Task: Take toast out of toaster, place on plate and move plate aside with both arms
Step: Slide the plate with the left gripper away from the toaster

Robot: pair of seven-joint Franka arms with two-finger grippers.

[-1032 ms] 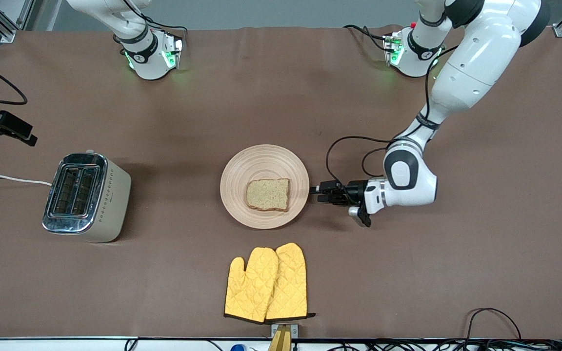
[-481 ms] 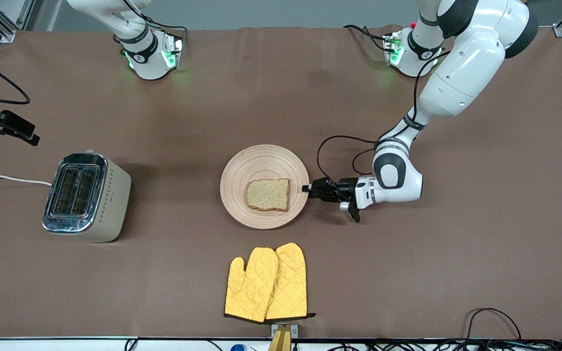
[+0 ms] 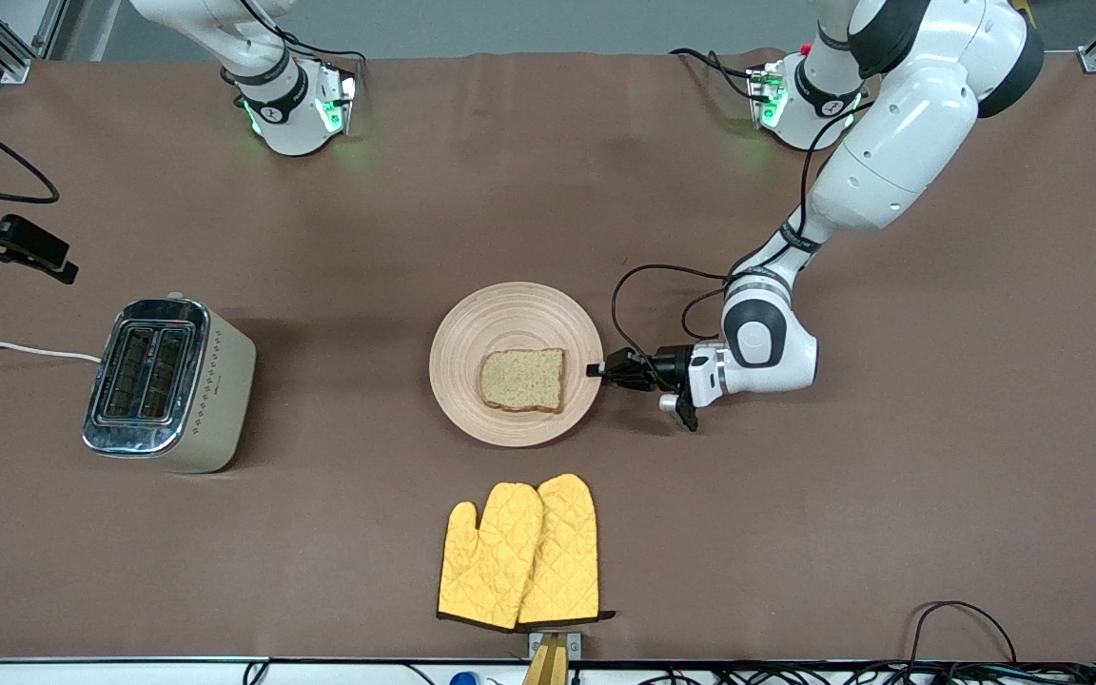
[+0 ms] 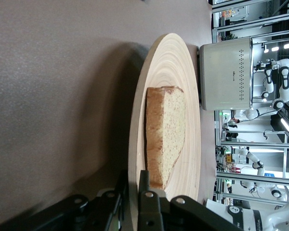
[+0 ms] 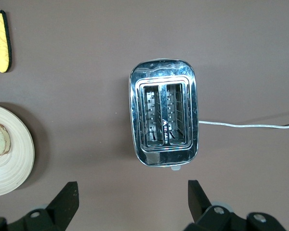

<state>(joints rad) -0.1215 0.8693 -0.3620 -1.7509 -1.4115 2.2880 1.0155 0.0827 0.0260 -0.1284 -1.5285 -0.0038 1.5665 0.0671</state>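
Left gripper [image 3: 596, 369] at plate [image 3: 472, 328] rim, fingers astride it, grip unclear. Toast [image 3: 522, 380] on plate. Right gripper [image 5: 130, 204] wide open, empty, over toaster [image 5: 164, 119].

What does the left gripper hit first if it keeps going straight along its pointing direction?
The left gripper is already at the rim of the plate, one finger above it and one below. Going straight on, it would likely meet the toast first.

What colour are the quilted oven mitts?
Yellow quilted oven mitts with dark cuff trim; front view shows them best.
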